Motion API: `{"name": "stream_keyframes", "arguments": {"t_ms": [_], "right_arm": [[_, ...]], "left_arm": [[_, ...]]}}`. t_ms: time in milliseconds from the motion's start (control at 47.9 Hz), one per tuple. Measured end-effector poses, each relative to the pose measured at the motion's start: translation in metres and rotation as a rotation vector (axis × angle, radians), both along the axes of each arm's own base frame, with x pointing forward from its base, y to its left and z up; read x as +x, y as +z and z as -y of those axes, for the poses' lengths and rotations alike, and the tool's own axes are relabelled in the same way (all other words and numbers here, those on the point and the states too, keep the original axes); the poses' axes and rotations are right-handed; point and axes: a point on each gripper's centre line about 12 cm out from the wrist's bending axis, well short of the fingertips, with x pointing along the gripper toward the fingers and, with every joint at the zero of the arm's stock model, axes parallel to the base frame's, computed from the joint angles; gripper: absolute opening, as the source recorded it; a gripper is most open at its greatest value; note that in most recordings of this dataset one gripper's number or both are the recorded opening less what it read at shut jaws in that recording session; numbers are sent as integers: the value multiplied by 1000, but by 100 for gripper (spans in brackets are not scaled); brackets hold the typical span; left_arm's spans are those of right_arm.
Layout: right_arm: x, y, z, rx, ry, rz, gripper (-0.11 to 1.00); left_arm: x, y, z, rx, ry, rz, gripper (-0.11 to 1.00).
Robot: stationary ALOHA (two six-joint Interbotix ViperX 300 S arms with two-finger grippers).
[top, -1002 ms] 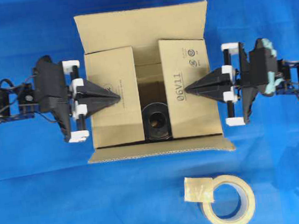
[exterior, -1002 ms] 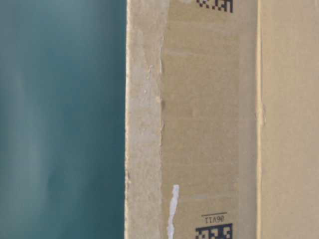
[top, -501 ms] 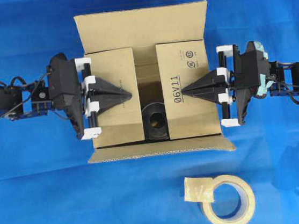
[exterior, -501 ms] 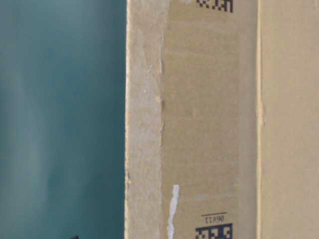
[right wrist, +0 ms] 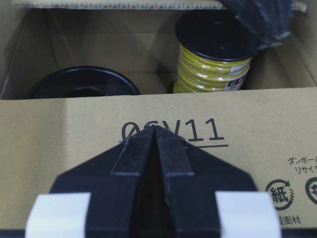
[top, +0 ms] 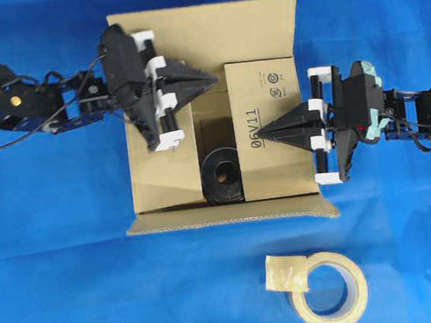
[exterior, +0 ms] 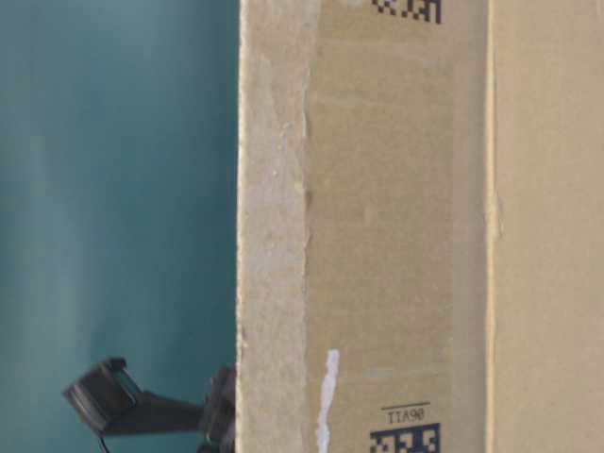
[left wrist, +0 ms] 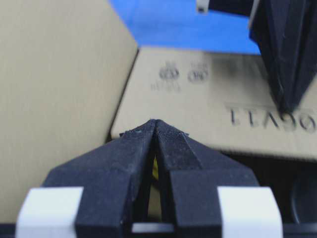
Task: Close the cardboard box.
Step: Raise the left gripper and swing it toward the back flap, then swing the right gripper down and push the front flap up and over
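Note:
The cardboard box [top: 151,176] stands in the middle of the overhead view, and its side wall [exterior: 377,236] fills the table-level view. Its right flap, printed "06V11" [top: 278,162], is folded down. My right gripper [top: 253,135] is slightly open, with its tip resting on that flap [right wrist: 156,127]. My left gripper [top: 214,78] is shut and empty over the middle of the box's far side, by the upright far flap [top: 201,38]. In the left wrist view its tip [left wrist: 156,120] points at the right flap [left wrist: 198,99]. The left flap is free, and the near flap [top: 229,216] hangs outward.
Inside the box are a black spool [top: 223,176], seen also in the right wrist view [right wrist: 81,82], and a yellow wire spool [right wrist: 213,64]. A beige tape roll [top: 329,290] lies on the blue cloth in front of the box. The left arm [exterior: 142,406] shows low in the table-level view.
My left gripper has left the left flap and swung toward the box's far side and the middle. My right gripper stays pressed on the right flap, a little further in.

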Motion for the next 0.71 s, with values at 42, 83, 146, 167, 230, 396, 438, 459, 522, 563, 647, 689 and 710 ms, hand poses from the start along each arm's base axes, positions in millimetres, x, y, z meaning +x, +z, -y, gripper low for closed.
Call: {"name": "stream_keyframes", "arguments": {"t_ms": [42,83,146,167,230,396,438,459,522,563,647,689,710], "right_arm": [[0,0,0,-2,2,0,0],[0,0,0,-1,1,0,0],[0,0,0,-1,1,0,0],[0,0,0,-1,1,0,0],[0,0,0,-1,1,2,0],[0,0,-1,-1,4,0,0],[0,0,-1,0,3,2,0],[0,0,-1,0,3,0,0],[0,1,-1,0,5,3,0],[0,0,-1,0,5,2,0],[0,0,-2,0,6,2,0],[0,0,-2,0,6,2,0],[0,0,-2,0,6,0,0]], "left_arm": [[4,2,-2,18,0,4,0],[7,5,-5,28,4,10,0],[11,6,-11,35,14,10,0],[12,6,-14,37,20,9,0],[15,7,-20,38,31,5,0],[22,6,-25,40,37,-9,0],[22,5,-25,43,36,-13,0],[22,4,-25,42,36,-16,0],[23,3,-25,47,34,-20,0],[23,1,-26,49,35,-26,0],[23,-7,-27,52,36,-45,0],[24,-11,-27,50,35,-53,0],[24,-13,-27,49,35,-57,0]]}}
